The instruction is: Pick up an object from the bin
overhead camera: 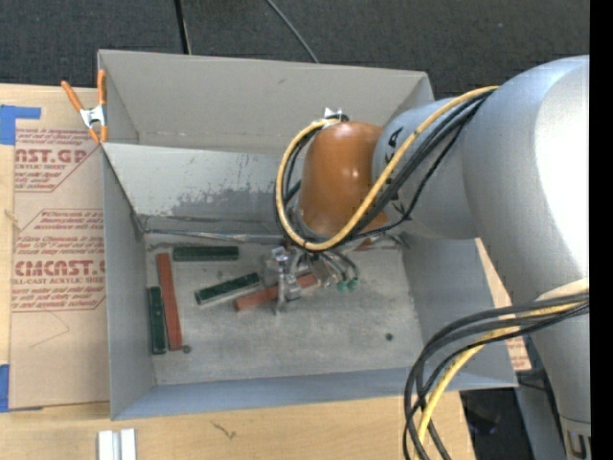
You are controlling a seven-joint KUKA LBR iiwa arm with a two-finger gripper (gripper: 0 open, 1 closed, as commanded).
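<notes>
Fingers (283,278) round red bar (251,301), green neighbour (227,288)

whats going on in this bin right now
A robot arm reaches into the grey bin from the right. Its gripper is low over the middle of the floor, at one end of a reddish-brown stick, with a green stick just beside it. A second green bar lies near the back wall, and a red stick and a dark green one lie along the left side. Nothing looks lifted yet.
</notes>
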